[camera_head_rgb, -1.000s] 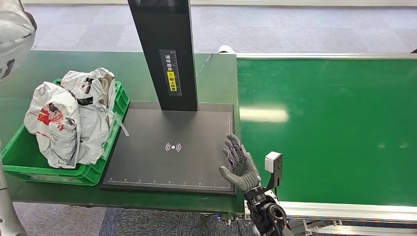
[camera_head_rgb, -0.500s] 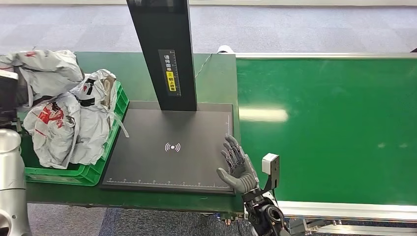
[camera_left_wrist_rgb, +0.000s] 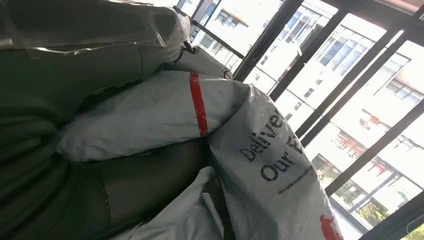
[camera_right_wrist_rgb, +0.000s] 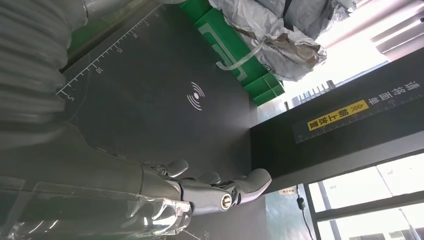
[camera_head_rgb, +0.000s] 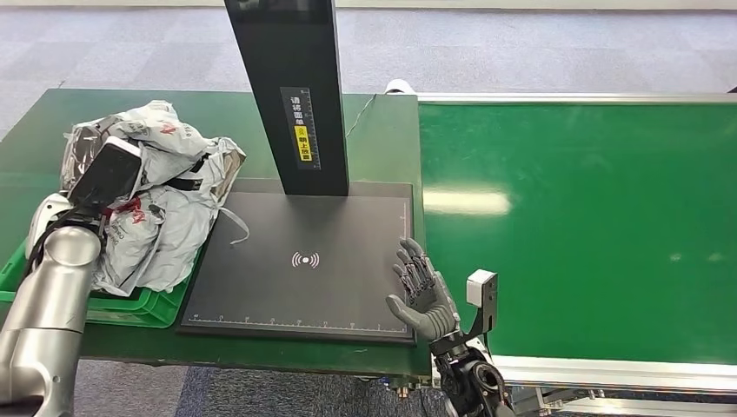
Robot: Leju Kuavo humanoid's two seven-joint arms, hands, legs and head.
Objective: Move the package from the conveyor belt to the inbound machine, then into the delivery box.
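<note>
A: Step? Last leg, looks like. The left hand [camera_left_wrist_rgb: 75, 190] is over the box [camera_head_rgb: 139, 306] with a package [camera_head_rgb: 161, 130] against it, on top of the heap of bags [camera_head_rgb: 161, 234].

B: Held or not? In the left wrist view grey plastic wraps tight around the fingers [camera_left_wrist_rgb: 145, 170], so probably gripping, but can't tell for sure. The head view shows the wrist camera and forearm, fingers hidden.

A: Right hand [camera_head_rgb: 421, 291]?

B: Idle at the scanner pad [camera_head_rgb: 261, 287] edge by the belt [camera_head_rgb: 574, 226], fingers spread wide, holding nothing.

A: Package orientation?

B: Crumpled soft bag, no clean axis. Roughly long across the box, from the tabletop [camera_head_rgb: 374, 130] side toward the post [camera_head_rgb: 291, 95], bulging above the rim, one flap pointing at the pad.

A: Next move?

B: Judgement: lower it into the heap, let go, pull the arm back. The heap is already over the rim, so it may slide onto the pad. The belt shows no next package.
</note>
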